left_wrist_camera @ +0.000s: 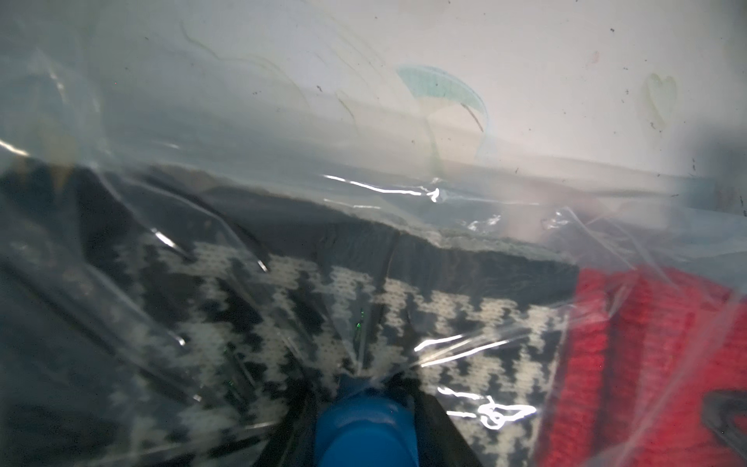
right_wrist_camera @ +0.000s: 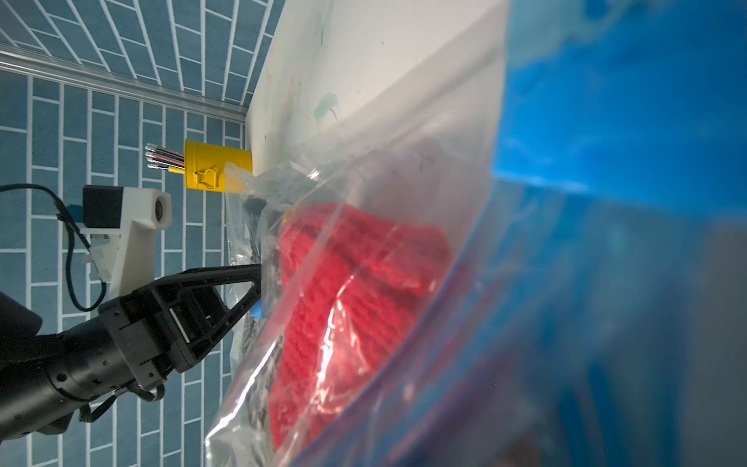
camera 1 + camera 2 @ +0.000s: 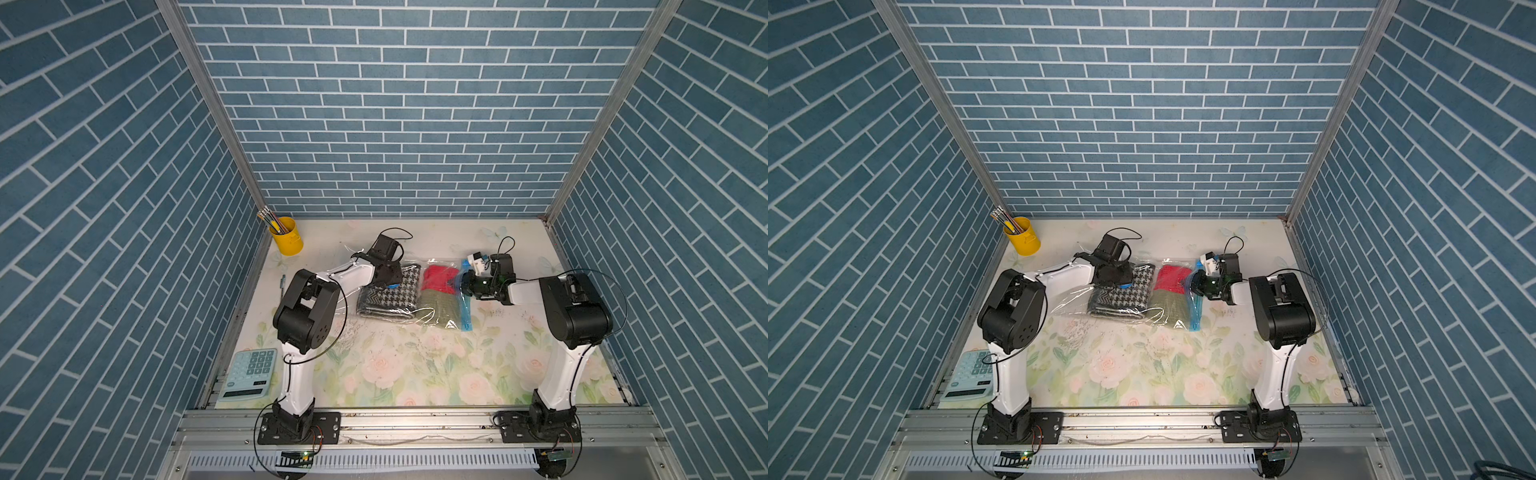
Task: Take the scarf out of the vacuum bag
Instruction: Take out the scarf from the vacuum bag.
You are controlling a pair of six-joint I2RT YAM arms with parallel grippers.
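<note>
Calculator (image 3: 248, 374) comes first, lying well to the near side of the vacuum bag (image 3: 1071, 301), off its left end. Inside the bag, toward that left end, the scarf (image 3: 388, 301) sits folded and flat under the clear plastic. My left pincer (image 3: 388, 282) is clamped on the bag over the scarf's far edge, gripping what looks like its round blue valve cap (image 1: 364, 424). Toward the bag's right end lie an olive knit (image 3: 440, 307) and, beyond it, a red knit (image 3: 440, 277), both inside. My right pincer (image 3: 464, 284) is clenched on the red knit, in past the bag's blue zip strip (image 3: 466, 316), which stands raised there. Far beyond the bag's left end stands a yellow cup (image 3: 286, 240) of pencils (image 3: 270, 218).
</note>
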